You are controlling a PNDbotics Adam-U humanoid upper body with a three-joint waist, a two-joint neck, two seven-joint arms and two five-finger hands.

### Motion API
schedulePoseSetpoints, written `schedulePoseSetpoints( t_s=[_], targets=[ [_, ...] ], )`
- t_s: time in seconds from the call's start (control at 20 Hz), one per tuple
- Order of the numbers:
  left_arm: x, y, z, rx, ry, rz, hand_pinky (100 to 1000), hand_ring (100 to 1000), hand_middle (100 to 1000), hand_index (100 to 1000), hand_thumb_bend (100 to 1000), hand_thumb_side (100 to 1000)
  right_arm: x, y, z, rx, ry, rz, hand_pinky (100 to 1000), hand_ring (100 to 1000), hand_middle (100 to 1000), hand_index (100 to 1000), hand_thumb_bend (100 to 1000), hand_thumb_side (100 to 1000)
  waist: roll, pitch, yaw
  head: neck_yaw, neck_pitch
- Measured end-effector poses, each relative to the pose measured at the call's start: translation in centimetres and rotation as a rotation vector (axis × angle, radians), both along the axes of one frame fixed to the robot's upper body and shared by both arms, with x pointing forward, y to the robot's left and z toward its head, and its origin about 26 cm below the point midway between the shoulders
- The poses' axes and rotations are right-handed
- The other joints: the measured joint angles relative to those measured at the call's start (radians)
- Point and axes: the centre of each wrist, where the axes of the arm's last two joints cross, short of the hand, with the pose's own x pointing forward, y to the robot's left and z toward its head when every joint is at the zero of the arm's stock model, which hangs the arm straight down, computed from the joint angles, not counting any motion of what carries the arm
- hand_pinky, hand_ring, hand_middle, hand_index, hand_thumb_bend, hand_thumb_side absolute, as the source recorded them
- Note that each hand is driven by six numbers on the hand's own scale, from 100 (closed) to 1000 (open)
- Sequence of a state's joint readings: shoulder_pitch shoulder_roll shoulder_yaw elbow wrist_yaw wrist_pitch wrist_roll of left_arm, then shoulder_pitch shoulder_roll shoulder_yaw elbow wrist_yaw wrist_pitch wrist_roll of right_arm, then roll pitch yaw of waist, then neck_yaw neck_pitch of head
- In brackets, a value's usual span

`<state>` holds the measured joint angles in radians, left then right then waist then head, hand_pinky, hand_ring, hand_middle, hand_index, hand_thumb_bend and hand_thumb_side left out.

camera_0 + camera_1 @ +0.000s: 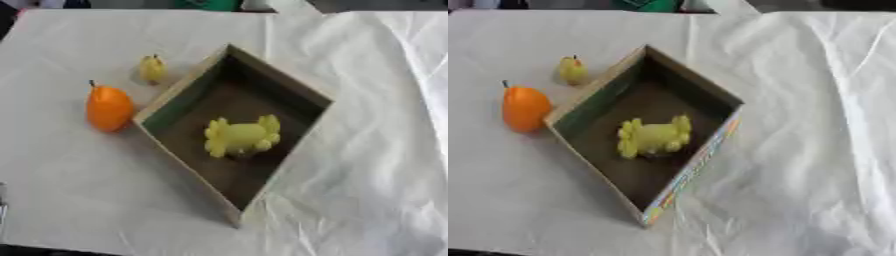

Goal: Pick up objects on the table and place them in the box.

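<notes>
An open cardboard box (302,87) sits turned like a diamond in the middle of the white-covered table. Inside it lies a yellow-green toy (241,136) with lumpy ends. Left of the box, on the cloth, stands an orange fruit (108,108) with a dark stem. A small yellow pear-like fruit (152,68) stands just beyond it, close to the box's upper left wall. Neither hand shows in either view.
White cloth (815,100) covers the table and lies wrinkled on the right side. The table's far edge runs along the top, with dark and green shapes (206,4) behind it. The near edge shows at the bottom left.
</notes>
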<state>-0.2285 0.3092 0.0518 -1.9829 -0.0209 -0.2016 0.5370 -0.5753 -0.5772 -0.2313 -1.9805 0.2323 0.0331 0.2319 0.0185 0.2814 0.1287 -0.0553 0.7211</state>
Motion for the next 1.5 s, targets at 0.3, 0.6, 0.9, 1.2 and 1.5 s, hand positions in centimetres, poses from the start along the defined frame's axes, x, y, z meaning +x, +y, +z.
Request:
schedulePoseSetpoints(
  t_s=[0.3,0.6,0.9,1.2,1.5],
  targets=[
    [0.2,1.4,2.5,0.236,-0.021,0.072,472,598,633,791,100,834,0.2,-0.2,-3.4,0.4,-0.238,-0.051,674,555,496,710,100,397,-0.002,-0.003,-0.007,-0.029,0.0],
    [0.1,2.4,3.8,0.421,0.006,0.141,478,609,661,818,100,801,0.2,-0.4,-4.9,0.494,-0.267,-0.108,678,552,494,709,100,413,-0.005,-0.011,-0.033,-0.052,0.0],
    [0.0,3.0,4.6,0.605,0.072,0.214,514,645,699,854,100,797,0.0,-0.8,-5.6,0.532,-0.269,-0.146,676,549,492,705,100,422,-0.015,-0.019,-0.042,-0.055,-0.001],
    [-0.1,3.6,5.4,0.82,0.191,0.311,580,717,746,896,227,839,0.0,-1.0,-5.9,0.541,-0.271,-0.16,676,548,492,704,100,420,-0.023,-0.026,-0.043,-0.052,-0.002],
    [-0.2,3.9,6.9,1.14,0.363,0.382,629,767,781,926,487,979,0.0,-1.0,-6.2,0.547,-0.265,-0.165,675,548,491,703,100,419,-0.028,-0.032,-0.043,-0.043,-0.002]
  ],
)
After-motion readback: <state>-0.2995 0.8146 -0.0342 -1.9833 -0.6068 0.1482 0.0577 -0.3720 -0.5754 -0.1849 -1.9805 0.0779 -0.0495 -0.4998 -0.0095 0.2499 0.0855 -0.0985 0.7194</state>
